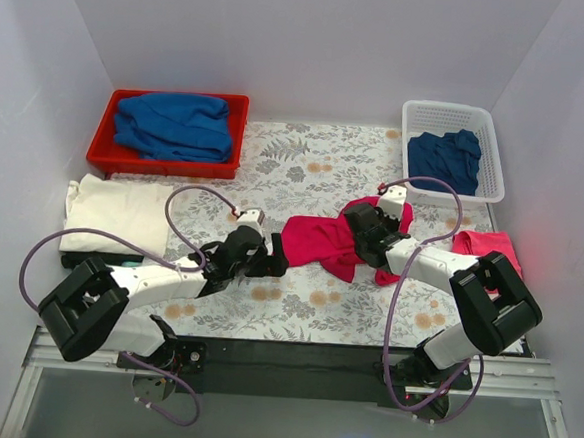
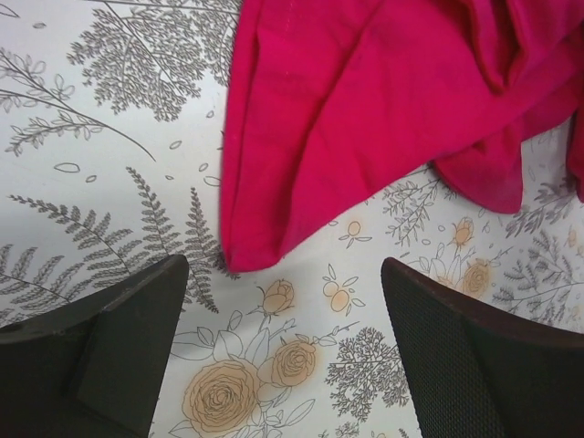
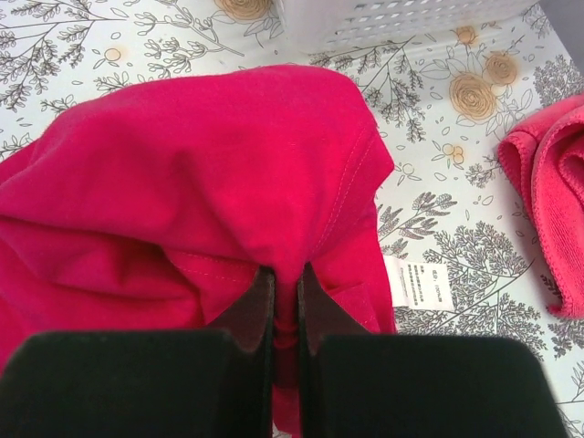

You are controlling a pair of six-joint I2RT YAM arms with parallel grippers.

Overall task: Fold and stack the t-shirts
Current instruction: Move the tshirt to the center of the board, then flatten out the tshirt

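Note:
The crimson-pink t-shirt lies crumpled at the middle of the table. My right gripper is shut on a fold of it; its white label hangs at the right. My left gripper is open and empty just left of the shirt's near corner. A cream shirt lies folded at the left. A pink shirt lies at the right, also in the right wrist view. Blue shirts lie in the red bin and the white basket.
The red bin stands at the back left and the white basket at the back right. White walls close in the table on three sides. Purple cables loop over both arms.

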